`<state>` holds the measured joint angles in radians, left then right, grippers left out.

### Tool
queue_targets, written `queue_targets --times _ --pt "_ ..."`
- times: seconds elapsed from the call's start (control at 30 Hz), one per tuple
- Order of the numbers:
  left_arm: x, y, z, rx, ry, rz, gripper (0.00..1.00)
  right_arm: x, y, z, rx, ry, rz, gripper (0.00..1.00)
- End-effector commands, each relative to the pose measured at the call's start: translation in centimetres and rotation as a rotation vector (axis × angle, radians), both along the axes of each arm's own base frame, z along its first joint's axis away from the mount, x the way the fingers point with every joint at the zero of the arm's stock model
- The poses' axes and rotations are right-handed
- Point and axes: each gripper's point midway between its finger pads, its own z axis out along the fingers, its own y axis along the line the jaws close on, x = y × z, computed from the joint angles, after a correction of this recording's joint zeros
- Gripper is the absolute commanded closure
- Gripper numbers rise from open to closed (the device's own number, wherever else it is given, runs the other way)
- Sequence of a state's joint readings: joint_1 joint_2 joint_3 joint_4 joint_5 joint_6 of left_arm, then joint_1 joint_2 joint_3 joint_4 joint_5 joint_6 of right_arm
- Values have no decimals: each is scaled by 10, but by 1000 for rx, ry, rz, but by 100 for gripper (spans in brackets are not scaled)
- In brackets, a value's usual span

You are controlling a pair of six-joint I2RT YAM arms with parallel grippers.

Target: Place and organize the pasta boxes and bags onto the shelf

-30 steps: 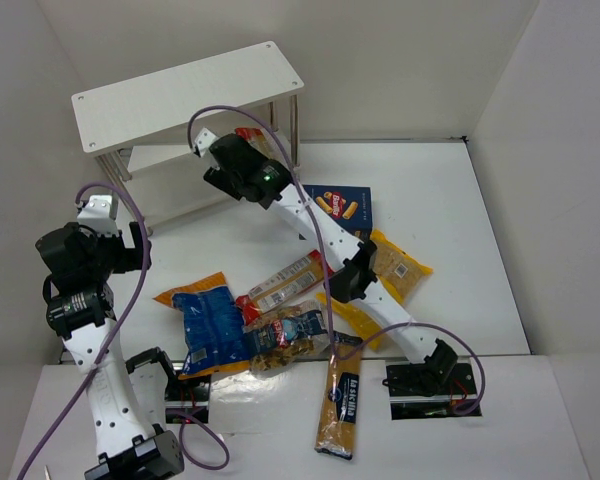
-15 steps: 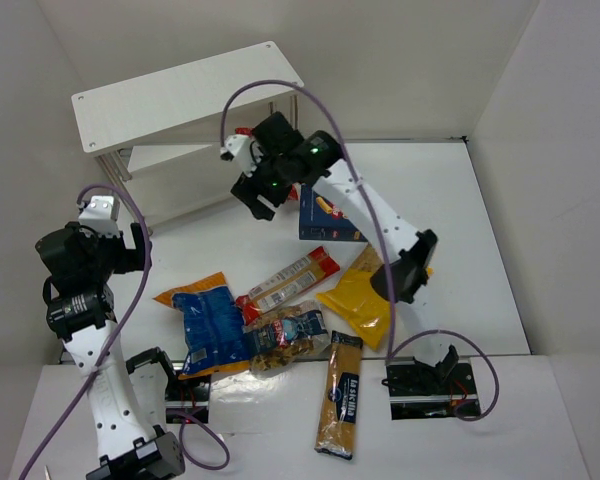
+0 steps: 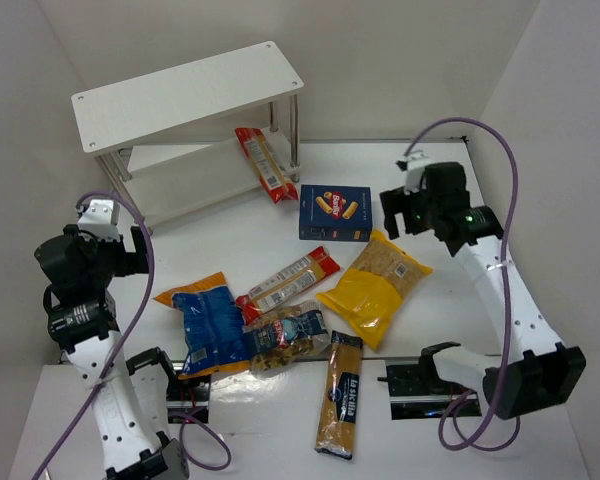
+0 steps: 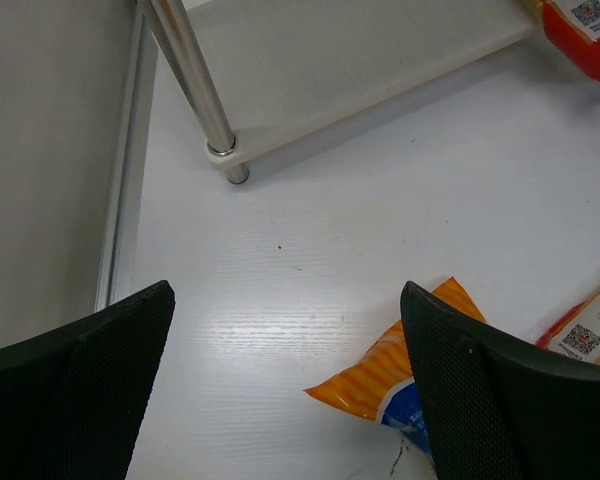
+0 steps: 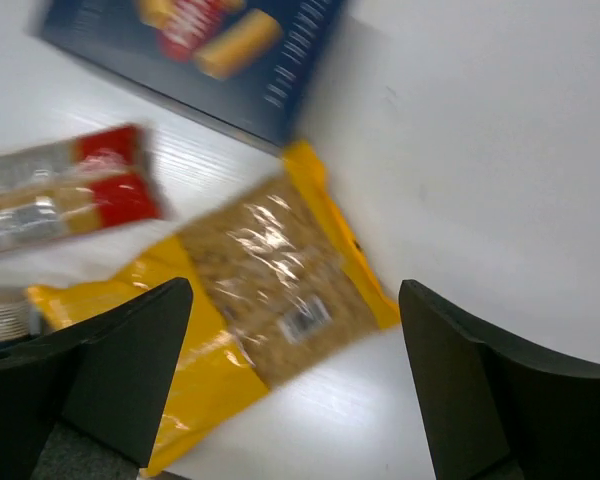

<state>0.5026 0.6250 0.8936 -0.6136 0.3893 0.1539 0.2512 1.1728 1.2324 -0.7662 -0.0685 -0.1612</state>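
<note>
The right gripper (image 5: 295, 295) hangs over the yellow bag (image 3: 375, 285) with its fingers spread and nothing between them. The bag lies flat on the tabletop (image 3: 430, 170) just beside the dark blue box (image 3: 335, 213), and one red spaghetti pack (image 3: 263, 165) leans at the lower board of the shelf (image 3: 185, 95). The bag looks the likely next pick (loose pasta will sag), so I would come straight down, pinch across its upper end clear of the box, and lift slowly. The left gripper (image 4: 288, 290) is likewise spread and empty near a shelf post.
</note>
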Motion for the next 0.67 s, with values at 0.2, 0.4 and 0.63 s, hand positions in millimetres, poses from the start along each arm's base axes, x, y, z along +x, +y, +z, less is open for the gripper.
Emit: queue_targets --times 0.2,0.4,0.63 --pt "-1 0 7 14 -32 1 1 -17 -93 -6 31 -153 -396 2" --pt "-2 -4 9 20 -44 -22 1 -23 -122 -5 30 -210 -484 0" --pt "-5 -7 12 32 -56 -34 1 -31 -130 10 43 -264 -510 0"
